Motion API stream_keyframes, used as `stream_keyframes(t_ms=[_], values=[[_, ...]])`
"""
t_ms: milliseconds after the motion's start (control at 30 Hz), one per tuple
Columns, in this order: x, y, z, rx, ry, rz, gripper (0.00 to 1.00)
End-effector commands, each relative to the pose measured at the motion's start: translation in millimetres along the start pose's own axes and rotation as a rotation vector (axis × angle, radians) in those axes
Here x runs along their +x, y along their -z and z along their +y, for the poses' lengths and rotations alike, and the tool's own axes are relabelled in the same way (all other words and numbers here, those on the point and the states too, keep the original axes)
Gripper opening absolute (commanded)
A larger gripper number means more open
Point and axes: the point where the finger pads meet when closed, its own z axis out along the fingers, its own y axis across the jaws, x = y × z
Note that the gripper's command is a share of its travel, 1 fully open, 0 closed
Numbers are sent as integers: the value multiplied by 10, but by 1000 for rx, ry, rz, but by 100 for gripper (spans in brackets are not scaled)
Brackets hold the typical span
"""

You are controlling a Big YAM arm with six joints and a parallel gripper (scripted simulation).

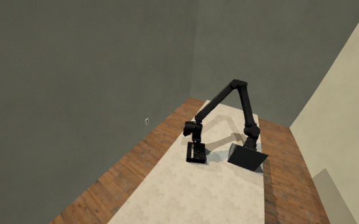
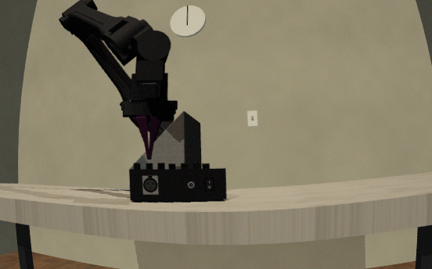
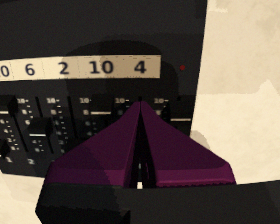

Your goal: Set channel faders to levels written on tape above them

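The black lighting desk (image 1: 196, 152) stands on its feet on the table; it also shows in the exterior view (image 2: 178, 184) and in the wrist view (image 3: 98, 76). A pale tape strip (image 3: 74, 68) reads 10, 6, 2, 10, 4 in the part I can see. Below it are the fader slots with dark caps (image 3: 39, 137). My gripper (image 3: 139, 111) is shut with nothing between its purple fingers. Its tips are at the fader under the 4 label, hiding the cap there. In the exterior view the fingertips (image 2: 149, 156) point down at the desk's top near its left end.
The arm's dark base block (image 1: 247, 157) stands on the table to the right of the desk. The table's long edge runs close to the desk on the left side (image 1: 163, 153). The desk's rear panel with sockets and a switch (image 2: 190, 184) faces the exterior view.
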Motion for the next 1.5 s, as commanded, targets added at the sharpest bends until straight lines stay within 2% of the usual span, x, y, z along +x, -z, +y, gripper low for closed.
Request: stream_keyframes(t_ms=[0, 1467], values=[[-55, 73, -15, 3, -18, -33, 0], [-50, 39, 1, 3, -12, -25, 0]])
